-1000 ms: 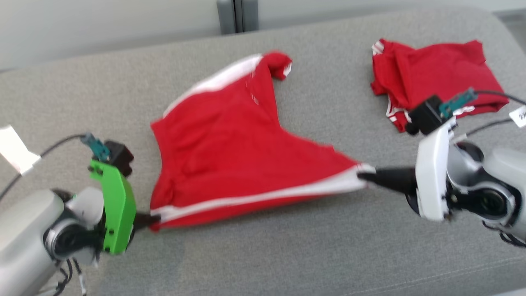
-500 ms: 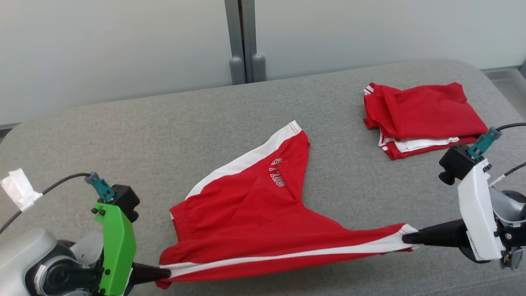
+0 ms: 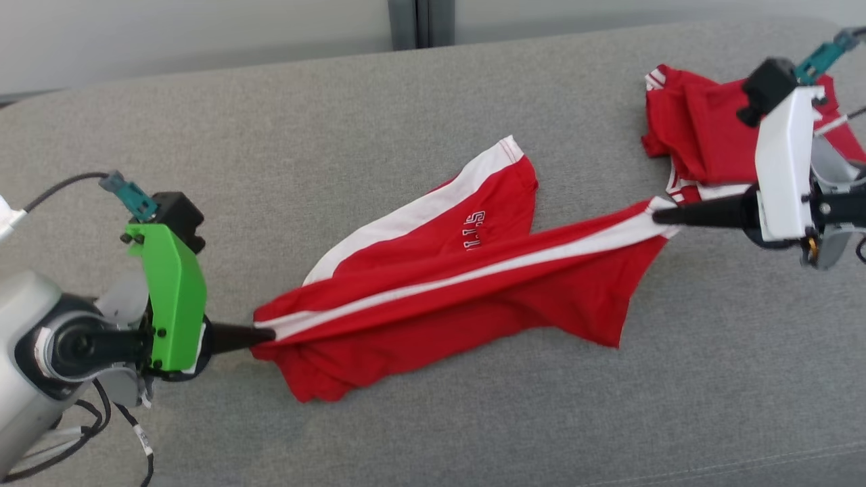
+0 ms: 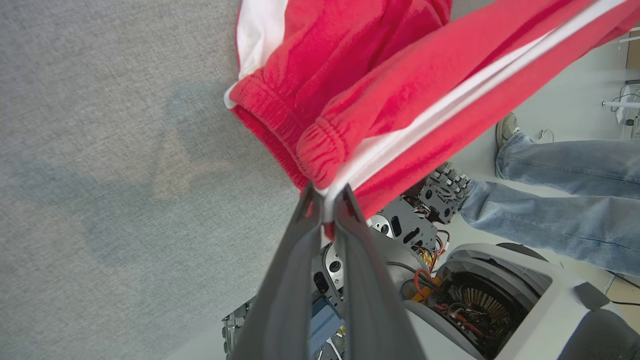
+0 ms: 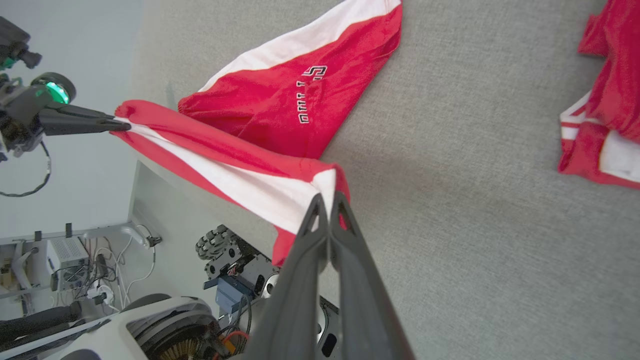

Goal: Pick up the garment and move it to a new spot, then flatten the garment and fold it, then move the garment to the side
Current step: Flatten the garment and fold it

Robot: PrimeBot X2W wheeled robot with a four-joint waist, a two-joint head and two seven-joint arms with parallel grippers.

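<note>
The garment (image 3: 460, 284) is a pair of red shorts with white side stripes and white lettering, stretched between both grippers over the grey cushion (image 3: 338, 122). My left gripper (image 3: 265, 334) is shut on its waistband end (image 4: 325, 150) at the lower left. At the right, my right gripper (image 3: 657, 216) is shut on the white-striped leg hem (image 5: 320, 192), holding that end raised. The other leg (image 3: 500, 176) lies flat on the cushion, lettering up. The red cloth hangs slack below the taut stripe.
A folded pile of red and white garments (image 3: 703, 135) lies at the cushion's far right, just behind my right wrist. A person's jeans-clad leg and shoe (image 4: 560, 165) stand beside the robot base (image 4: 475, 300). A pale wall (image 3: 203, 27) runs behind the cushion.
The right gripper has carried its end of the stretched edge away from me, so the front leg now drapes over the rest. The right gripper has come close to the folded pile. The camera also shifted.
</note>
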